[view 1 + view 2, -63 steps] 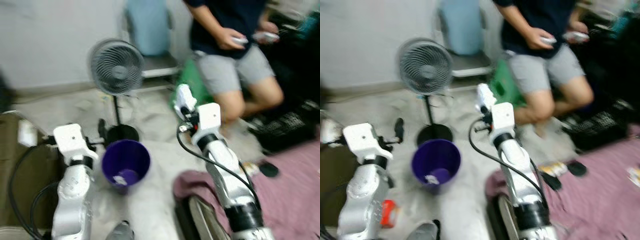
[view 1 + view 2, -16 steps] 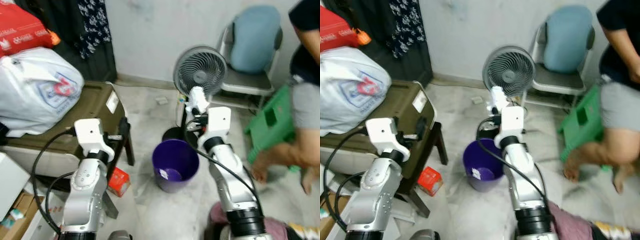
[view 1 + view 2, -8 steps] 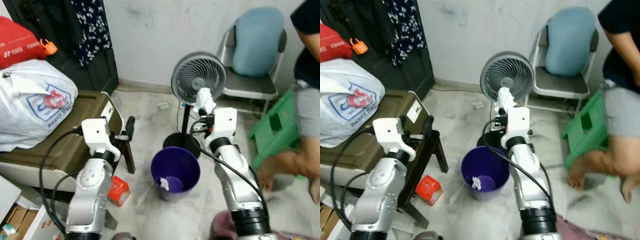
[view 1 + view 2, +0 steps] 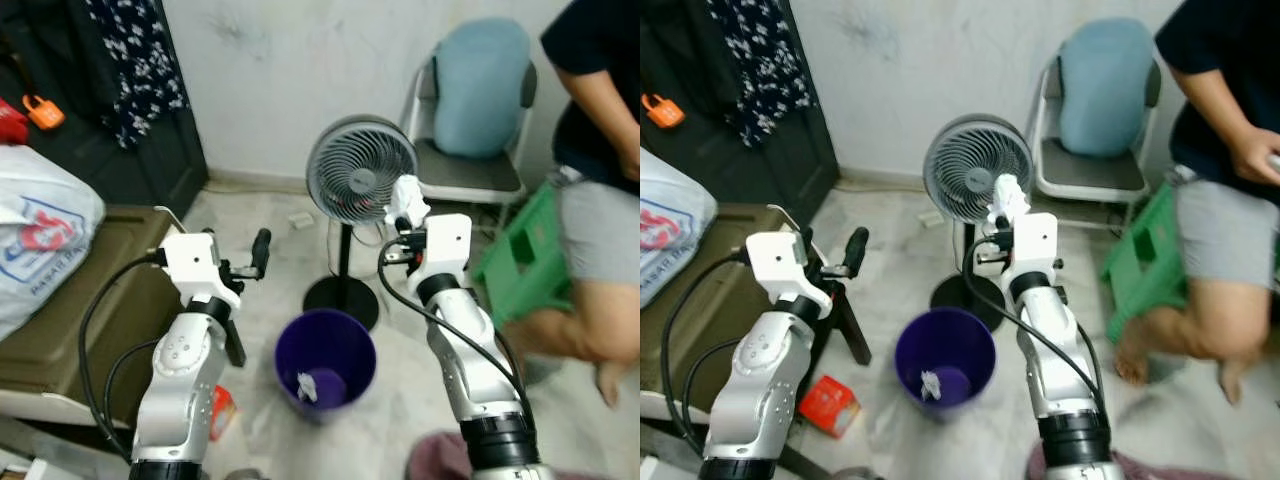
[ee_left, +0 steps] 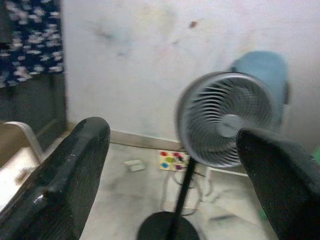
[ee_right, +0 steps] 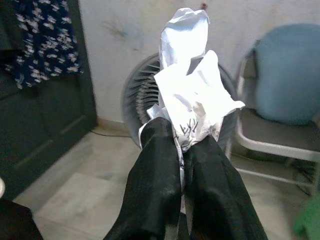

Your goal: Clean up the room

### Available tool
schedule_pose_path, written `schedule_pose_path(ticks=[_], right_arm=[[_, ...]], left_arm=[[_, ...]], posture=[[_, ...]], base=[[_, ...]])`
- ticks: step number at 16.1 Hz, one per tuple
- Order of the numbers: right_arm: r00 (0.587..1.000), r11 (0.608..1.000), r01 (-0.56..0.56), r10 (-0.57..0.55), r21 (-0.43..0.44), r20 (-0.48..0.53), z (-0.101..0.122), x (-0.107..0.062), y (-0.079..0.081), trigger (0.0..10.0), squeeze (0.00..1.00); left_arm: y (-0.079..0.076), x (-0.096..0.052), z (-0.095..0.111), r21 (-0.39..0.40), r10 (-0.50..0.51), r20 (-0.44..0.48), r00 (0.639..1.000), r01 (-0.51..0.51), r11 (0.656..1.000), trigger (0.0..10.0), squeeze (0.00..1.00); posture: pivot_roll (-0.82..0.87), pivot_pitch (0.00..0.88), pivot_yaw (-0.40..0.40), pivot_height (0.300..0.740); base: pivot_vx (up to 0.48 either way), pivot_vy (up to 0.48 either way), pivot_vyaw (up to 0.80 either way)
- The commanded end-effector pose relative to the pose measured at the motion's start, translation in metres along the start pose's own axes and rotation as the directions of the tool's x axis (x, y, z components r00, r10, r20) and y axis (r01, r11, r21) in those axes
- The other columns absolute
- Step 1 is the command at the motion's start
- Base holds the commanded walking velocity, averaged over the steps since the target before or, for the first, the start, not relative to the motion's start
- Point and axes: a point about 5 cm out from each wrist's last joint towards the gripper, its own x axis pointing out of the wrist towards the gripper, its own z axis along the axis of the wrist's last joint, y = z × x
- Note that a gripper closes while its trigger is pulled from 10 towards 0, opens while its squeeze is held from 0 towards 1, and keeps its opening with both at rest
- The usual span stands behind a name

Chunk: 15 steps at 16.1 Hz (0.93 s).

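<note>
One crumpled paper wad (image 6: 192, 102) sits pinched in the right gripper (image 6: 182, 150), raised beyond the purple bin (image 4: 325, 362); bring it over the bin's rim before releasing. Left gripper (image 5: 175, 175) gapes wide, empty.

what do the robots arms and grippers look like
Both arms are silver, jointed metal tubes with a black collar near the base. Each ends in a white boxy wrist block, the left arm and right arm alike. Black cables loop loose beside each arm. The left gripper and right gripper each have two long, glossy black fingers with rounded tips.
</note>
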Motion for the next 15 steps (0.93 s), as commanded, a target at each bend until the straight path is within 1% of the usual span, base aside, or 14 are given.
schedule_pose_path(ticks=[1,5,11,12,13,14,15], right_arm=[[0.999,1.0,-0.025,0.025,0.001,0.029,0.008,0.004,0.008,10.0,0.0],[0.999,1.0,-0.029,0.029,0.006,0.03,0.007,0.005,0.009,10.0,0.0],[0.999,0.999,-0.042,0.041,0.03,0.026,0.006,0.006,0.012,10.0,0.0],[0.998,0.999,-0.046,0.046,-0.007,0.031,0.006,0.005,0.014,10.0,0.0],[0.999,0.999,-0.037,0.037,0.002,0.031,0.006,0.005,0.015,10.0,0.0],[1.0,1.0,-0.02,0.02,0.019,0.011,0.002,0.006,0.016,10.0,0.0],[0.999,1.0,0.025,-0.025,0.01,-0.021,-0.005,0.007,0.012,10.0,0.0]], left_arm=[[0.006,0.0,0.004,0.014,0.018,0.009,1.0,-0.018,1.0,10.0,0.0],[0.005,0.001,0.003,0.013,0.022,0.008,1.0,-0.022,1.0,10.0,0.0],[0.007,0.001,0.004,0.023,0.044,0.022,0.999,-0.044,0.999,10.0,0.0],[0.011,-0.002,0.007,0.035,0.054,0.036,0.998,-0.056,0.998,10.0,0.0],[0.014,-0.005,0.01,0.075,0.047,0.05,0.998,-0.05,0.996,10.0,0.0],[0.02,-0.01,0.009,0.111,0.038,0.035,0.999,-0.042,0.993,10.0,0.0],[0.026,-0.013,0.006,0.132,0.03,0.014,0.999,-0.032,0.991,10.0,0.0]], posture=[[0.07,0.0,-0.014,0.74],[0.07,0.0,-0.015,0.74],[0.08,0.0,-0.02,0.74],[0.09,0.0,-0.02,0.74],[0.1,0.0,-0.016,0.74],[0.11,0.0,-0.011,0.74],[0.12,0.0,-0.011,0.74]], base=[[0.349,0.0,0.0],[0.326,0.0,0.0],[0.0,0.0,0.0],[0.0,0.0,0.0],[0.0,0.0,0.8],[0.0,0.0,0.8],[0.0,0.0,0.79]])
